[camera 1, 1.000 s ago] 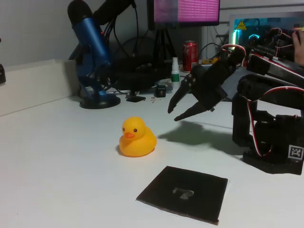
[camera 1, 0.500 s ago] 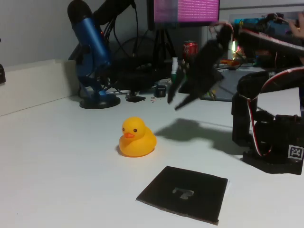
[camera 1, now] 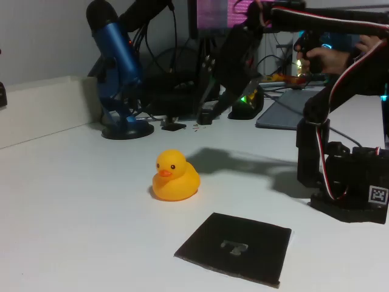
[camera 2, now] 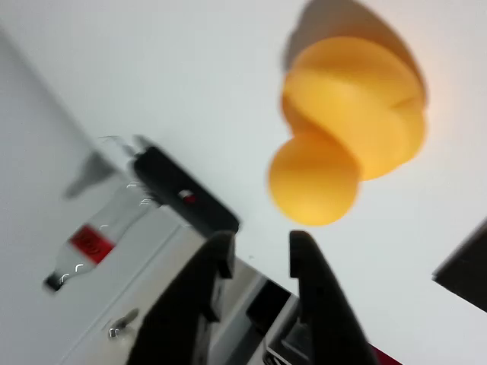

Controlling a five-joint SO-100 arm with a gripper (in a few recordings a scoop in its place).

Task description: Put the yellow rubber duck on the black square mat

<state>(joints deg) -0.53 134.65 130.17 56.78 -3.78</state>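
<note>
— Two things matter on the desk (camera 1: pixel 73 207): the duck (camera 1: pixel 175 176) and the mat (camera 1: pixel 236 247). Where does the duck sit?

— Upright on the white desk, beak toward the left of the fixed view. Taking the mat as the mark, the duck is up and to the left of it, near but not touching. No part of it is on the black sheet.

— And the mat itself?

— Flat, one corner pointing toward the duck, with a pale T-shaped mark at its middle. Nothing lies on it.

— Where are the jaws (camera 1: pixel 214 108)?

— High in the air, beyond the duck as seen from the mat and well apart from both. They point down and left, in front of the dark clutter at the back of the desk. Their shadow falls on the desk just right of the duck.

— Spread or clenched?

— Parted a little, with nothing between them. In the wrist view the two dark fingers (camera 2: pixel 209 296) stand side by side with a clear gap, and the duck (camera 2: pixel 346 122) lies beyond their tips, seen from above and blurred. A dark corner of the mat (camera 2: pixel 468 266) shows at the right edge there.

— Anything else near the mat?

— The arm's base (camera 1: pixel 346 182) stands to its upper right, and a blue microphone (camera 1: pixel 118 67) stands far off to the upper left, past the duck.
</note>
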